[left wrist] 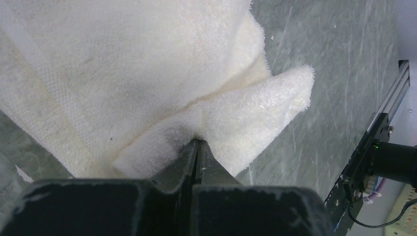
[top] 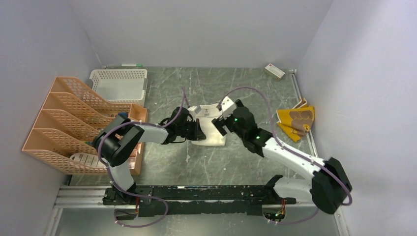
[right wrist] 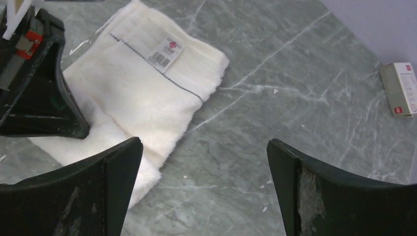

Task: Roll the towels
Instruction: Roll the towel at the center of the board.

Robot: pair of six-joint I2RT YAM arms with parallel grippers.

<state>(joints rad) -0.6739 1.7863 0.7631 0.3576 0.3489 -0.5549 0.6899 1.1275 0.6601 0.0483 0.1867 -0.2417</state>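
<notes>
The off-white towel [right wrist: 142,93] lies flat on the counter [right wrist: 295,98]. It looks soft, light and limp, so it will likely sag unless held at a thick folded edge. The left claw [left wrist: 199,143] is pinched on a fold at this towel's edge. The right claw [right wrist: 202,147] hovers spread well above the counter at the towel's right side. The mustard towel [top: 295,120] lies crumpled well apart from it, on the right arm's side.

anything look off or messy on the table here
The mustard-yellow towel sits crumpled at the right edge of the table rather than flat. The off-white towel has a barcode tag on it, and one corner is bunched up in the left gripper.
</notes>
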